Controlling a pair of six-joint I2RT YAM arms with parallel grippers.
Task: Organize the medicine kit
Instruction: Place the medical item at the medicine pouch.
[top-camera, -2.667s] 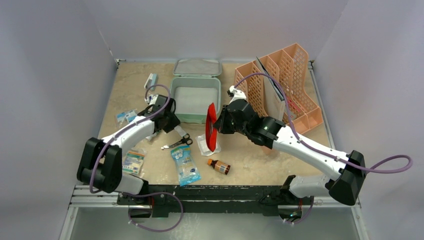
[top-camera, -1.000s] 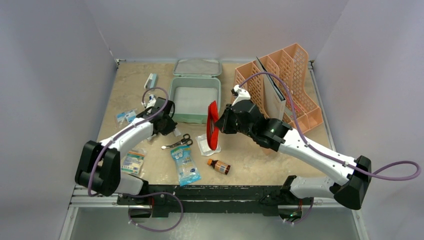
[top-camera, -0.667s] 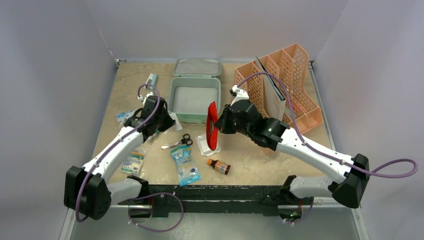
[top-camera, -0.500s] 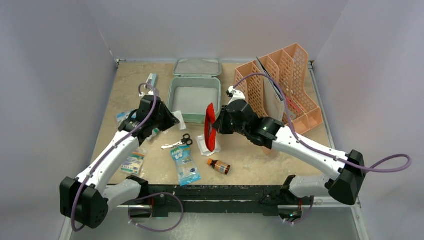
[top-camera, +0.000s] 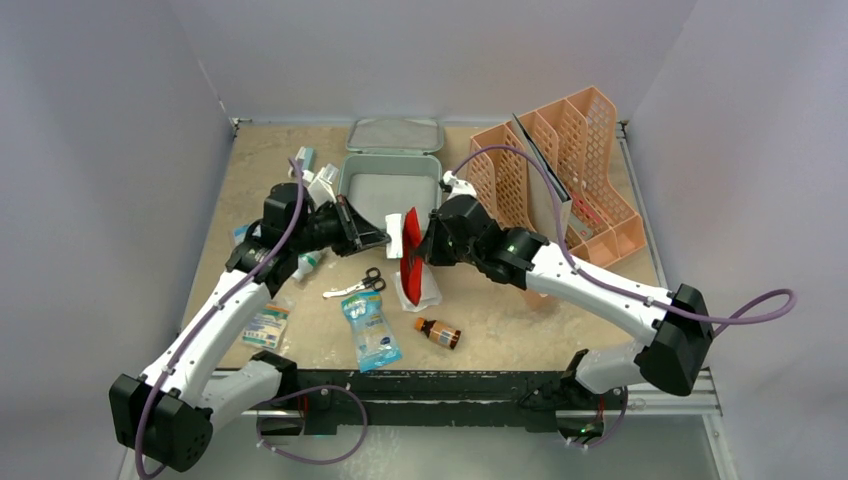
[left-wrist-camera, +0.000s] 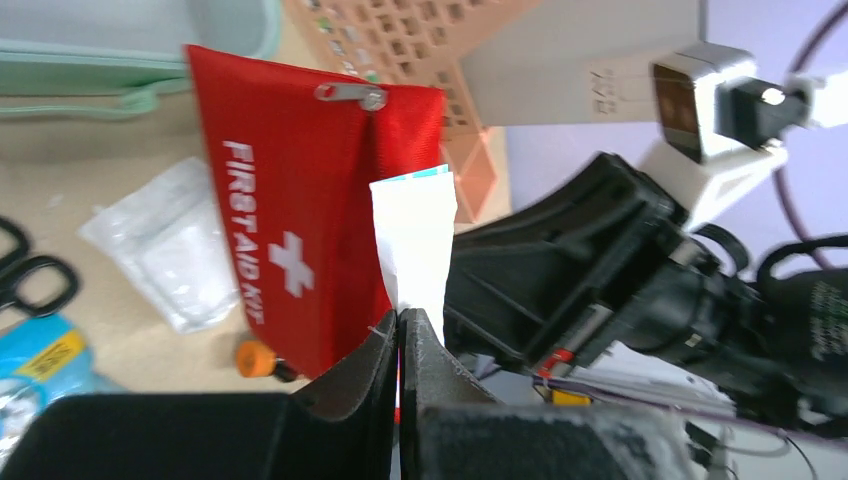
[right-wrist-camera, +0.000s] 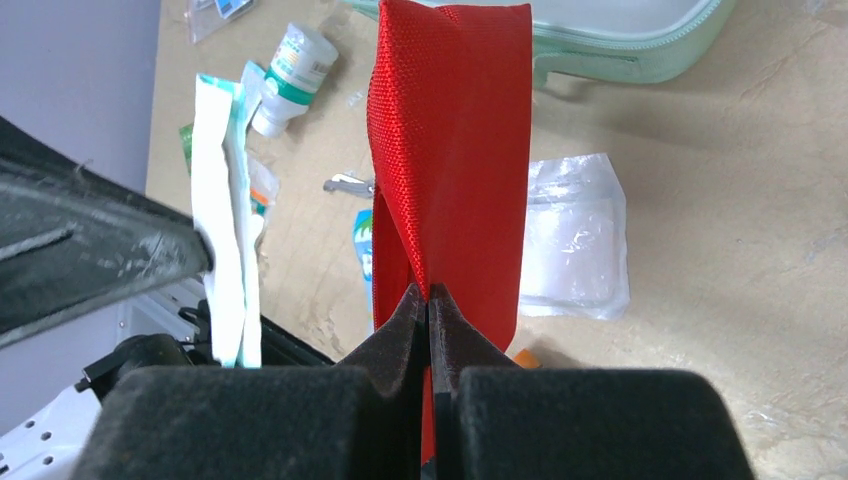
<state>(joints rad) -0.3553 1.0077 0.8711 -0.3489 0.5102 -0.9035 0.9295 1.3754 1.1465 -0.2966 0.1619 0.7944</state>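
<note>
left end effector reaches right, pinched tight on white sachet; right end effector reaches left, clamping red FIRST AID pouch upright, just in front of medicine kit.

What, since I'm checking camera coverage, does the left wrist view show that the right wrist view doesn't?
Only the left wrist: the FIRST AID lettering and zipper pull on the red pouch, plus the peach file rack. Only the right wrist: a white bottle with a green band. Both: the red pouch held by the right gripper, the white packet in the left gripper, the clear bag and an edge of the medicine kit.
</note>
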